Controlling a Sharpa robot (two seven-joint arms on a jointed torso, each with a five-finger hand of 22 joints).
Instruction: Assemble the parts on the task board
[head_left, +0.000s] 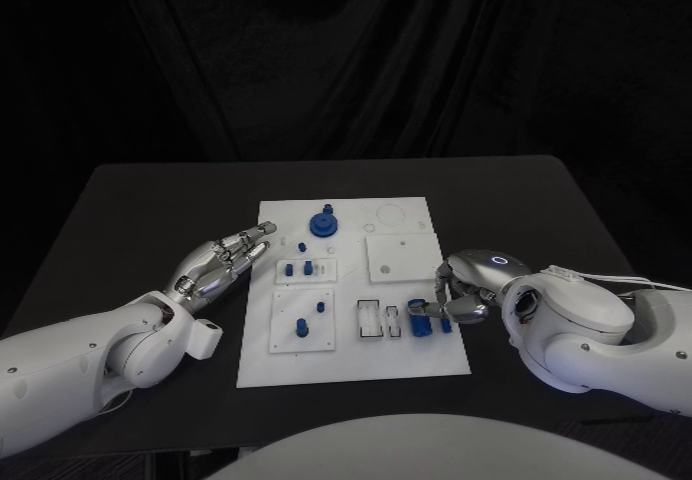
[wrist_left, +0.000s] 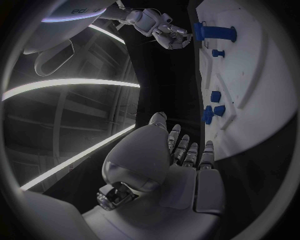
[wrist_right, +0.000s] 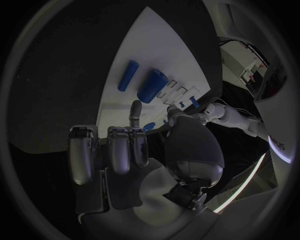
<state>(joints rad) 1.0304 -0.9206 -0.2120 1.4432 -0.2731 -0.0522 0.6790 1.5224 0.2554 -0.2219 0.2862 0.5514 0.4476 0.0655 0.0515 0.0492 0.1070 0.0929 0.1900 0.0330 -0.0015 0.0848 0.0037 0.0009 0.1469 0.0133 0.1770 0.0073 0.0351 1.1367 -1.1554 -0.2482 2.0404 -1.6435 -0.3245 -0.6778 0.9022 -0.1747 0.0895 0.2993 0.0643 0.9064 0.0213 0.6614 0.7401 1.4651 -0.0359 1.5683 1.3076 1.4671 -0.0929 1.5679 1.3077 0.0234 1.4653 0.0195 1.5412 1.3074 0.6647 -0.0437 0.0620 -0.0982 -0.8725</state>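
Observation:
The white task board (head_left: 411, 358) lies in the middle of the black table. A large round blue part (head_left: 326, 222) stands near its far edge, with small blue parts (head_left: 299, 268) and a blue peg (head_left: 302, 327) nearer on the left side. Two blue cylinders (head_left: 418, 318) (wrist_right: 152, 85) lie side by side at the board's right edge. My right hand (head_left: 462, 290) (wrist_right: 125, 150) hovers just beside them, fingers bent downward, holding nothing. My left hand (head_left: 224, 262) (wrist_left: 169, 160) floats at the board's left edge with straight, spread fingers and nothing in them.
Black-framed slots (head_left: 378, 318) sit left of the two cylinders. A square white plate (head_left: 400, 256) and round outlines (head_left: 391, 214) mark the board's far right part. Bare black table (head_left: 130, 220) runs along both sides of the board.

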